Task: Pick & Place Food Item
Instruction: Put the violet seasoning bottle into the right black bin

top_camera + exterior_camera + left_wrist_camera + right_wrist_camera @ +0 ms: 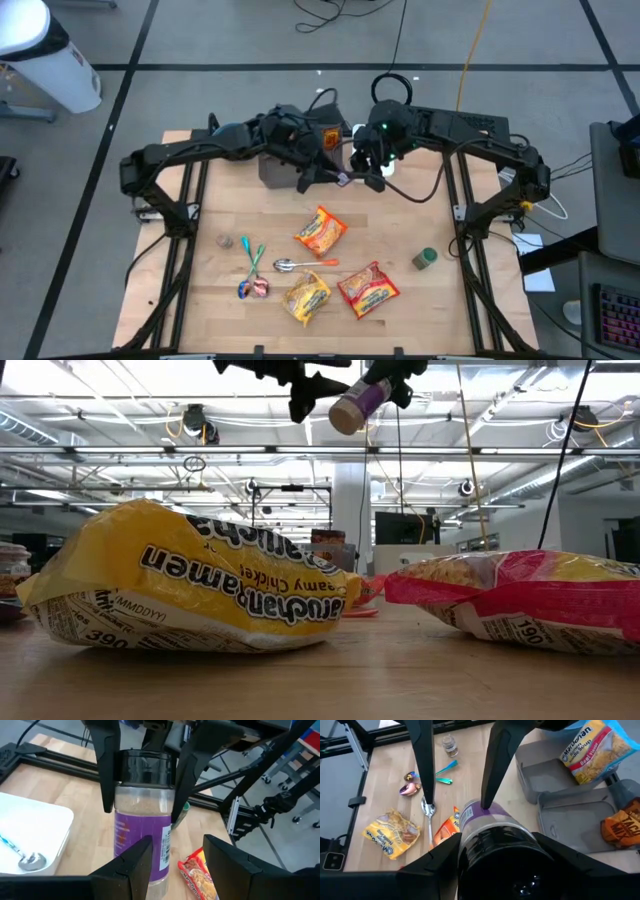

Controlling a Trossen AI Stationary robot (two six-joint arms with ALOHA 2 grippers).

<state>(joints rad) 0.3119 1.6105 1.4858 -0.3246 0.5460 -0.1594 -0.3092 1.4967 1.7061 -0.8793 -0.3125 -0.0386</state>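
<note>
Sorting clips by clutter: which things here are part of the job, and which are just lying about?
In use: jar, held at its lid by the right gripper; left gripper open beside it; grey tray.
Lying about: ramen packs, spoon, green-lidded jar.

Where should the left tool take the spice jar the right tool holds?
On the spice jar's purple-labelled body, coming from its base end: the right tool pinches the black lid, leaving the round body free for the open left tool.
</note>
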